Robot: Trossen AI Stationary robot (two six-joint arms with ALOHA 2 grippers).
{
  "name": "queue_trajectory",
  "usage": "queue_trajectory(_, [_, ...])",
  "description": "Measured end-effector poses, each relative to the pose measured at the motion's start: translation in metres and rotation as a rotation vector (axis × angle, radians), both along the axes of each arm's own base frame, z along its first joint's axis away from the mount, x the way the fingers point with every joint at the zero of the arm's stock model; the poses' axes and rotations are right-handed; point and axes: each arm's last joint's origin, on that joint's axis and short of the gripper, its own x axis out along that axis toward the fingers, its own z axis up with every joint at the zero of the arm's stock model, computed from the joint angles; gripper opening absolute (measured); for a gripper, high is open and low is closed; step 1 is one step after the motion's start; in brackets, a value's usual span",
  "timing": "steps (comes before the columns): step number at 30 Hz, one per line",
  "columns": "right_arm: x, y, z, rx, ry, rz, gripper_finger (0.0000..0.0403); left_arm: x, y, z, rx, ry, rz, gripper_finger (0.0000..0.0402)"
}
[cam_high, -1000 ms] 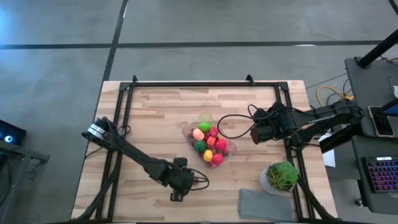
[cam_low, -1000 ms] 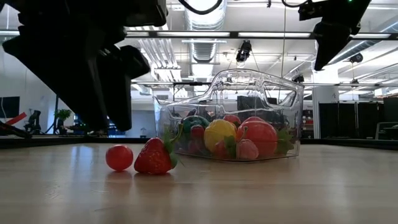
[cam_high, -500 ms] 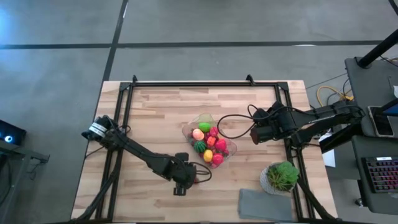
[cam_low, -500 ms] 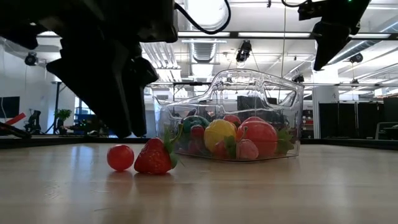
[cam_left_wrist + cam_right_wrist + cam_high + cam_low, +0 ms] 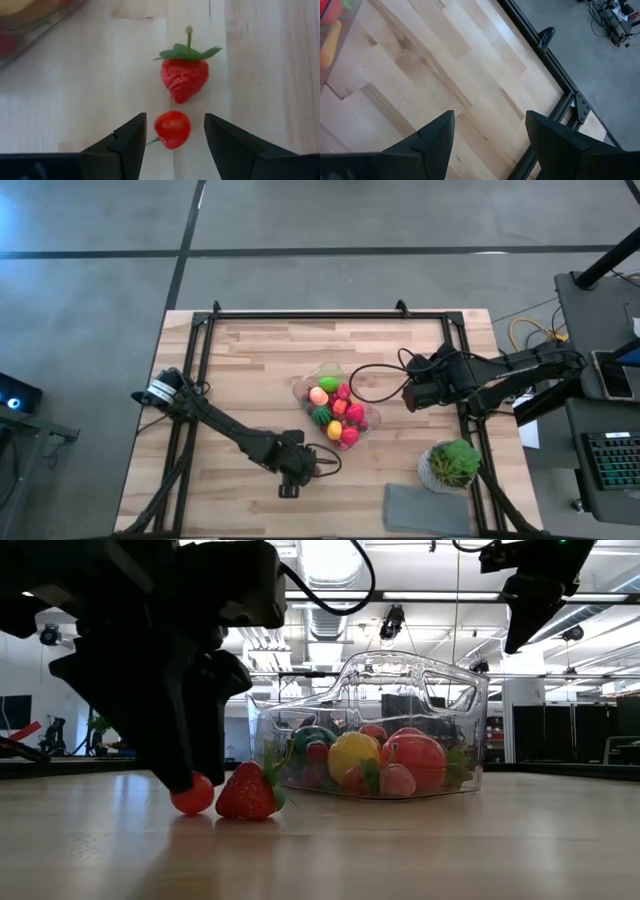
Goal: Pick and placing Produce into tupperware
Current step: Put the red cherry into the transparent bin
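A small round red tomato (image 5: 172, 129) and a red strawberry (image 5: 184, 75) lie on the wooden table just left of the clear tupperware (image 5: 370, 730), which rests on its base and holds several pieces of produce (image 5: 337, 415). My left gripper (image 5: 175, 120) is open and slants down at the table. One finger stands on each side of the tomato, and a gap shows on both sides. In the low view the left gripper (image 5: 190, 765) stands in front of the tomato (image 5: 192, 795). My right gripper (image 5: 490, 116) hangs open above the table, right of the tupperware (image 5: 337, 412).
A potted green plant (image 5: 455, 463) and a flat grey cloth (image 5: 425, 508) sit at the table's near right corner. Black frame rails (image 5: 200, 380) run along the table's left, far and right sides. Bare wood lies left of the tupperware.
My left gripper has come down and moved a little toward the table's right edge, and its open fingers now stand around the tomato. The tomato, the strawberry and the tupperware have stayed where they were.
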Motion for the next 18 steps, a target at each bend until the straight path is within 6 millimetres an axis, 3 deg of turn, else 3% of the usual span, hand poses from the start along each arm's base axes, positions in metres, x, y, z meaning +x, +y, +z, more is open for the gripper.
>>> queue_trajectory(10, [0.0, 0.0, -0.0004, 0.0, 0.001, 0.0, 0.0238, -0.0018, 0.0009, -0.0018, 0.007, 0.016, 0.001, 0.0183])
queue_trajectory(18, [0.0002, 0.0, -0.0004, 0.001, -0.004, -0.002, 0.0238, -0.0047, 0.0023, -0.0067, 0.013, 0.028, 0.002, 0.013])
